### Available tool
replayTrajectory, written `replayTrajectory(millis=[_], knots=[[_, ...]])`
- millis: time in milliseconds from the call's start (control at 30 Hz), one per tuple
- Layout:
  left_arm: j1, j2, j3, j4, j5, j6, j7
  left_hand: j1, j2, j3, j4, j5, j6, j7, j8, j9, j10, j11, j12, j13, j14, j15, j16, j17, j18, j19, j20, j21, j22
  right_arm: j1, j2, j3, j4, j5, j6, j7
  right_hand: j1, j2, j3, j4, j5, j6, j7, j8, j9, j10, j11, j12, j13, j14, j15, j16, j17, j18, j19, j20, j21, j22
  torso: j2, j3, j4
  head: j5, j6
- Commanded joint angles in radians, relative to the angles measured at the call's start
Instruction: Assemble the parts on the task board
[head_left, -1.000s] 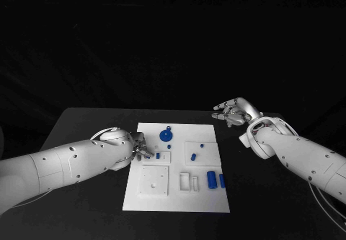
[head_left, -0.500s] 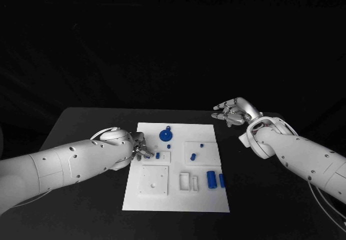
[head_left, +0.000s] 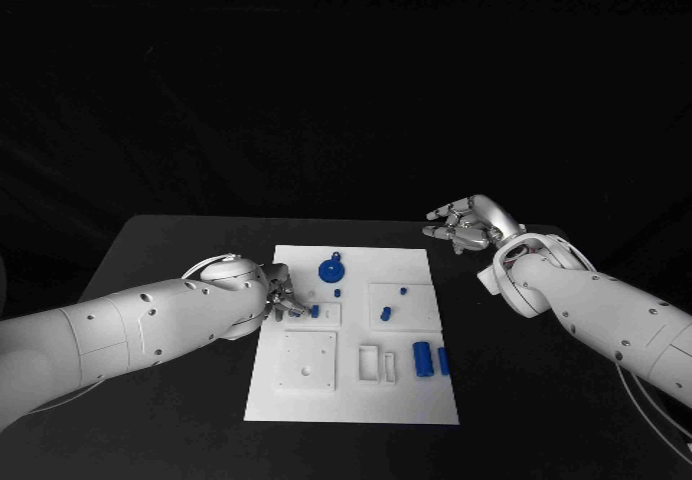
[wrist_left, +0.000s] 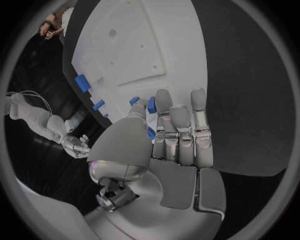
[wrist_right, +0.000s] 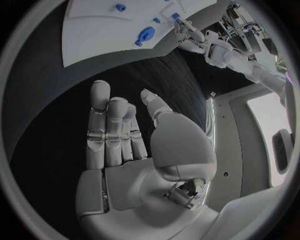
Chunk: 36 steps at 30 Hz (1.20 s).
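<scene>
At mid-frame, the task board (head_left: 418, 262): a white plate that lies lengthwise on the black desk (head_left: 173, 250), with both arms at its upper half.
Left robot hand (head_left: 283, 301): at the board's left edge, fingers drawn together. In the left wrist view thumb and fingers appear to pinch a small blue part (wrist_left: 150, 104).
Small blue part: in the head view it shows upright at the fingertips, over an oblong white block in the board's upper left.
Right robot hand (head_left: 464, 228): off the board's upper right corner, fingers spread and loosely curved, holding nothing.
Other parts: a round blue knobbed piece (head_left: 332, 270) near the board's top, a blue peg (head_left: 387, 314) at its middle, and a blue cylinder (head_left: 423, 359) at lower right; none is touched.
Change: over the last second neither hand nor any part has visibly shifted.
Meaning: the left hand is judged to be paused mid-placement, the part not yet released, and most of the assembly is still to do.
</scene>
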Motion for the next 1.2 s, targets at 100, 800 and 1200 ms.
replayTrajectory(millis=[100, 800, 1200], knots=[[-0.007, 0.002, -0.005, -0.006, -0.005, 0.024, -0.017, -0.016, -0.016, 0.022, 0.018, -0.008, -0.007, 0.014, -0.009, -0.103, -0.007, 0.005, 0.006, 0.001, -0.001, 0.010, -0.003, -0.002, -0.015, 0.002, 0.008, -0.006, 0.017, -0.001, 0.000, 0.000, -0.001, 0.003, 0.012, 0.012, -0.011, -0.001, -0.006, 0.002, 0.005, -0.006, 0.001, -0.005, -0.001, -0.006, 0.000, 0.000, -0.001, 0.005, 0.000, -0.004, -0.001, 0.018, 0.038, 0.006, -0.002, -0.002, 0.000, -0.0001, -0.0008, -0.001, -0.001], [-0.007, 0.001, -0.005, -0.005, -0.008, 0.048, -0.025, -0.016, -0.022, 0.035, 0.016, -0.010, -0.008, 0.013, 0.002, -0.112, -0.008, 0.005, 0.011, 0.000, -0.003, 0.010, -0.001, -0.002, -0.015, 0.002, 0.008, -0.009, 0.017, -0.002, 0.000, 0.000, -0.002, 0.005, 0.015, 0.011, -0.012, 0.000, -0.009, 0.003, 0.006, -0.006, 0.001, -0.005, -0.001, -0.005, -0.001, 0.001, -0.002, 0.005, 0.000, -0.004, -0.001, 0.019, 0.038, 0.006, -0.003, -0.003, 0.000, -0.0009, 0.0003, -0.003, -0.004], [-0.007, 0.003, -0.005, -0.004, -0.011, 0.060, -0.026, -0.025, -0.030, 0.037, 0.024, -0.013, -0.016, 0.016, -0.001, -0.118, -0.011, 0.006, 0.011, 0.000, -0.005, 0.011, -0.001, -0.003, -0.015, 0.001, 0.009, -0.010, 0.017, -0.003, 0.001, 0.000, -0.002, 0.005, 0.015, 0.012, -0.013, 0.002, -0.014, 0.005, 0.008, -0.006, 0.001, -0.005, -0.001, -0.004, -0.001, 0.002, -0.001, 0.006, 0.000, -0.004, -0.001, 0.018, 0.038, 0.006, 0.001, -0.002, 0.000, -0.0009, 0.0007, -0.003, -0.005]])
